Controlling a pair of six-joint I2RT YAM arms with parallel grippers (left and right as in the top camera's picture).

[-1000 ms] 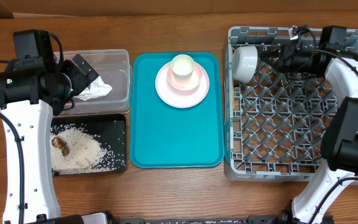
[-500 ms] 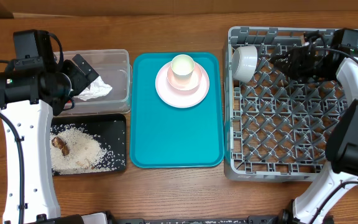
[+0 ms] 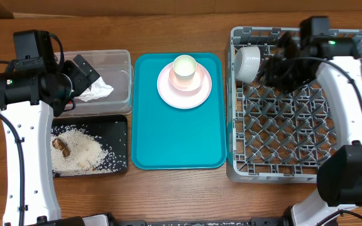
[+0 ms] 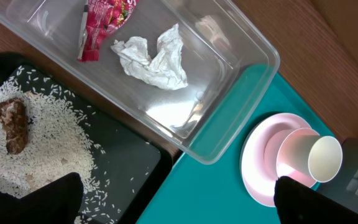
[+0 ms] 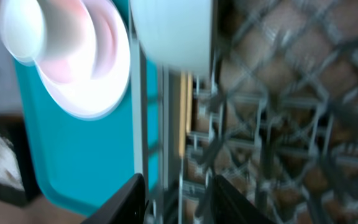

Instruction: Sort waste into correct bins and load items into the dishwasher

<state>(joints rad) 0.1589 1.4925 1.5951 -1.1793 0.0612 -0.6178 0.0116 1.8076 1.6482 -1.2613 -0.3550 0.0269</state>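
Overhead: the glazed grey-white bowl point(image 3: 247, 61) stands on edge in the pegged dish rack point(image 3: 281, 144), just beside the right gripper point(image 3: 271, 66). I judge that load placed. Next comes the nested cup point(image 3: 184, 66), pink bowl point(image 3: 198, 80) and plate point(image 3: 167, 94) on the teal tray point(image 3: 175, 138), which calls for a careful rim pinch.

Left wrist: the left gripper point(image 4: 179, 190) is spread wide and empty. Ahead of its fingers sits the clear tub point(image 4: 253, 56) with the crumpled napkin point(image 4: 154, 56) and the glossy red wrapper point(image 4: 101, 25). By one finger, loose rice point(image 4: 48, 143) and a brown lump point(image 4: 14, 124) lie in the black tray point(image 4: 123, 168).

Right wrist: the view is blurred. The fingers are parted and grip nothing, with the bowl well ahead.
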